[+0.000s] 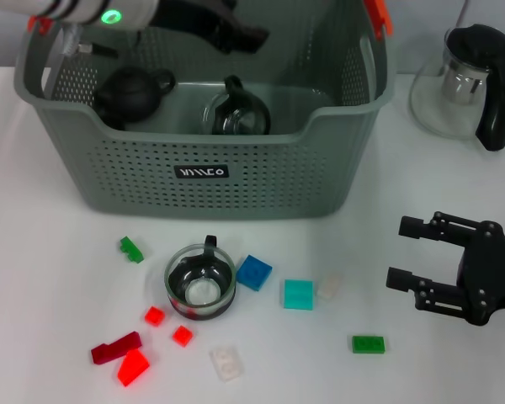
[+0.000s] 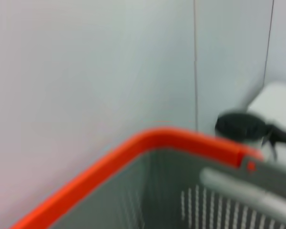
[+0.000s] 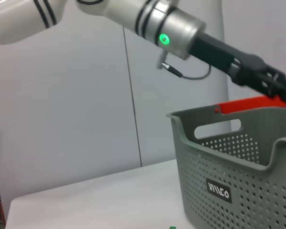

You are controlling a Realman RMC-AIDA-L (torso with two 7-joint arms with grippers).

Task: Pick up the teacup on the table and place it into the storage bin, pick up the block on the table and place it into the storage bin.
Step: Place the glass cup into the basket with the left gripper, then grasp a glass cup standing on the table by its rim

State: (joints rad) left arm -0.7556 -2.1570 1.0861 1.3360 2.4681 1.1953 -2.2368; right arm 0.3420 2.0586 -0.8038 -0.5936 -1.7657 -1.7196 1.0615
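Note:
The grey-green storage bin (image 1: 202,172) stands at the back of the table, with a black teapot (image 1: 130,93) and a glass cup (image 1: 236,114) inside it. In front of it on the table sits a glass teacup (image 1: 200,282) with a black band. A blue block (image 1: 253,273) and a teal block (image 1: 299,295) lie just to its right. My left gripper (image 1: 236,34) hangs above the bin's back part. My right gripper (image 1: 397,252) hovers open and empty over the table's right side, well to the right of the blocks. The bin (image 3: 238,167) also shows in the right wrist view, and its orange handle end (image 2: 171,138) in the left wrist view.
Several more small blocks are scattered around the teacup: green (image 1: 131,249), green (image 1: 368,344), white (image 1: 225,363), clear (image 1: 329,286) and red ones (image 1: 133,368). A glass pitcher (image 1: 471,84) with a black handle stands at the back right.

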